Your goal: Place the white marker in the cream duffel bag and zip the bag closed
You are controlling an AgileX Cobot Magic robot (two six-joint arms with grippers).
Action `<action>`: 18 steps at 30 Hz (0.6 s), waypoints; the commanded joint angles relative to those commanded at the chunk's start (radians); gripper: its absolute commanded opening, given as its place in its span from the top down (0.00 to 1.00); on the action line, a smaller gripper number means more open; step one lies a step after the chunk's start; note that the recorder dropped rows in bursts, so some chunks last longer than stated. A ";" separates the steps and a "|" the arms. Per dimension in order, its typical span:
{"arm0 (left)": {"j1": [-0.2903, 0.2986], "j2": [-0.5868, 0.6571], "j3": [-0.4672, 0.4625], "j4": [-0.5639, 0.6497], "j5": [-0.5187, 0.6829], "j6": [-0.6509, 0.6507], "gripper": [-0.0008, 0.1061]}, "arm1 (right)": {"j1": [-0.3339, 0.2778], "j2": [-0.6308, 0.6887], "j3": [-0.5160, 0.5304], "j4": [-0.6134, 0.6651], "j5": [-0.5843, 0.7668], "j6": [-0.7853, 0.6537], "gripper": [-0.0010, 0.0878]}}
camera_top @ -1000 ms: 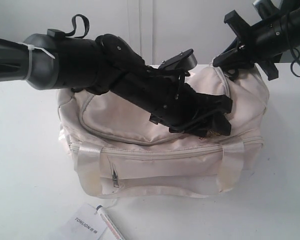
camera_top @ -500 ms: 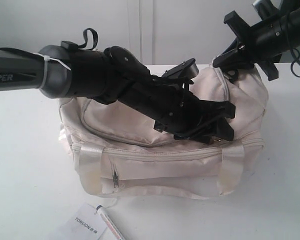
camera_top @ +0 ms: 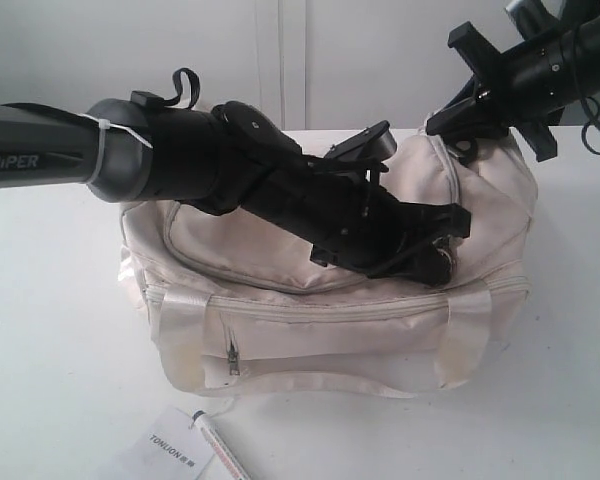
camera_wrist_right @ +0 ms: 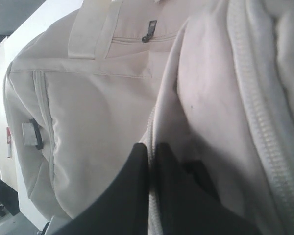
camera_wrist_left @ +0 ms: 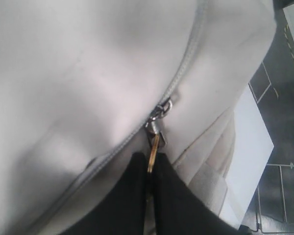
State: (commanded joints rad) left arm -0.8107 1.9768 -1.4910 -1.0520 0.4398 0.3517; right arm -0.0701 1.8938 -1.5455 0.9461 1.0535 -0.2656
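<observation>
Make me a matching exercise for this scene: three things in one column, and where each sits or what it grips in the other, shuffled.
Column one:
1. left end effector
2. right end effector
3. white marker

Column two:
A. lying on the table beside the paper tag
B. shut on the gold zipper pull
C. shut on a fabric edge of the cream duffel bag

Pairs: 1-B, 2-C, 3-A

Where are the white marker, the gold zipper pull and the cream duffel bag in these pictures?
white marker (camera_top: 222, 452), exterior view, middle of the barrel.
gold zipper pull (camera_wrist_left: 153, 152), left wrist view, its flat gold part.
cream duffel bag (camera_top: 330, 335), exterior view, front panel.
</observation>
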 joint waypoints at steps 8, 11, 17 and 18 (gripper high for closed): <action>0.000 0.000 0.000 0.000 0.043 0.033 0.99 | 0.000 0.000 0.000 0.000 -0.002 0.000 0.99; 0.000 0.000 0.000 0.015 0.078 0.052 0.99 | 0.000 0.000 0.000 0.000 -0.004 0.000 0.99; 0.000 0.000 0.000 0.017 0.145 0.122 0.99 | 0.000 0.000 0.000 0.000 -0.006 -0.004 0.99; 0.000 0.000 0.000 0.017 0.156 0.131 0.99 | 0.000 0.000 0.000 0.000 -0.006 -0.004 0.99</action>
State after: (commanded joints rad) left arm -0.8107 1.9768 -1.4910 -1.0348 0.5959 0.4823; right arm -0.0701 1.8938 -1.5455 0.9461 1.0479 -0.2695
